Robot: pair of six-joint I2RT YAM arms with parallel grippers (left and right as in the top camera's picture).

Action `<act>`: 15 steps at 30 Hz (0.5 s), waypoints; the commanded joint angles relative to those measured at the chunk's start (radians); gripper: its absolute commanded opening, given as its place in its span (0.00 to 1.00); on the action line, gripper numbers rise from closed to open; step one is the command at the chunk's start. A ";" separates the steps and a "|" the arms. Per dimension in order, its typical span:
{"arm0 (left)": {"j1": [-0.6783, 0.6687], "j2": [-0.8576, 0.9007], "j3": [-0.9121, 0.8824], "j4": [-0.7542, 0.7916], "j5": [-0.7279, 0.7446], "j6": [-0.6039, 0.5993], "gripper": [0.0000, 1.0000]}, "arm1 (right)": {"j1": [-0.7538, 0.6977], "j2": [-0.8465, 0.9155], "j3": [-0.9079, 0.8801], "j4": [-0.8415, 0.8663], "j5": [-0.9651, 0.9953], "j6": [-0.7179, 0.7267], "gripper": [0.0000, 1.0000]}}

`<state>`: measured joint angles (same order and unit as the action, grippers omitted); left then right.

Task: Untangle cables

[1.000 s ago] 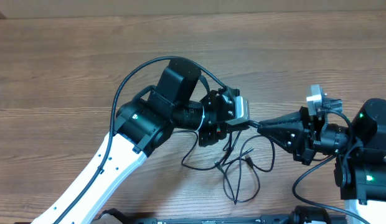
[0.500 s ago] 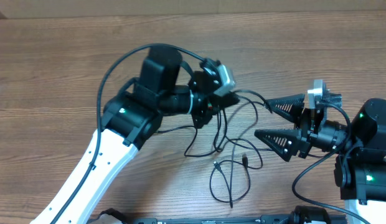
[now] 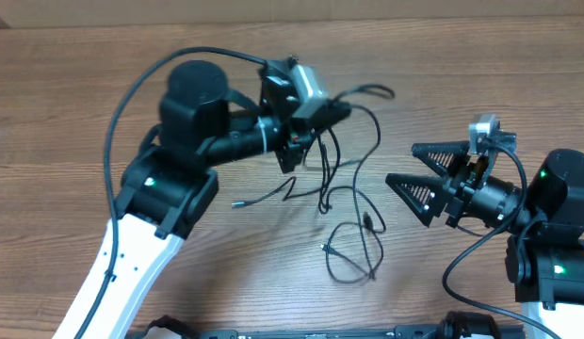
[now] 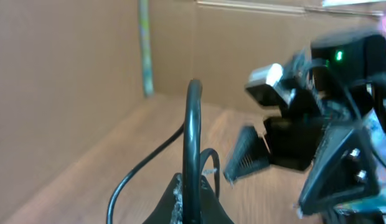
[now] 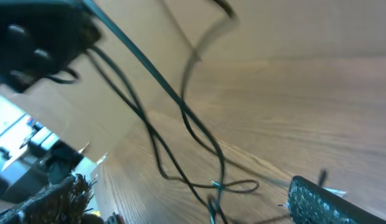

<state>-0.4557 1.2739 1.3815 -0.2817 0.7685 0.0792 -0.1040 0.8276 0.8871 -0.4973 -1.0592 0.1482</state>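
Left fingers (image 4: 172, 203) clamped on cables (image 4: 193, 134), right fingers (image 3: 414, 196) spread wide, touching nothing

The top camera hangs high over the counter (image 3: 66, 85) and looks straight down. It sees the left arm (image 3: 170, 188), the right arm (image 3: 556, 217) and the cables (image 3: 367, 222) all at once. The left wrist camera sits very close behind its own jaws and looks across the counter at the right arm. The right wrist camera sits low and looks out between its own jaws. It sees the same cables from near, a bit blurry.
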 commanded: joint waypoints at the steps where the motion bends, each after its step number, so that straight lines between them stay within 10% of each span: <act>1: 0.043 -0.043 0.029 0.039 -0.075 -0.084 0.04 | 0.002 -0.008 0.005 -0.046 0.100 0.008 1.00; 10: 0.165 -0.048 0.029 -0.047 -0.200 -0.175 0.04 | 0.002 -0.007 0.005 -0.063 0.128 0.001 1.00; 12: 0.192 -0.048 0.029 -0.087 -0.212 -0.192 0.18 | 0.002 -0.007 0.005 -0.063 0.128 0.001 1.00; 13: 0.203 -0.048 0.029 -0.104 -0.210 -0.192 0.44 | 0.002 -0.007 0.005 -0.063 0.128 0.001 1.00; 15: 0.227 -0.048 0.029 -0.143 -0.211 -0.192 0.48 | 0.002 -0.007 0.005 -0.063 0.128 0.001 1.00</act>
<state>-0.2596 1.2453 1.3830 -0.3996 0.5900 -0.0814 -0.1040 0.8276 0.8871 -0.5617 -0.9485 0.1535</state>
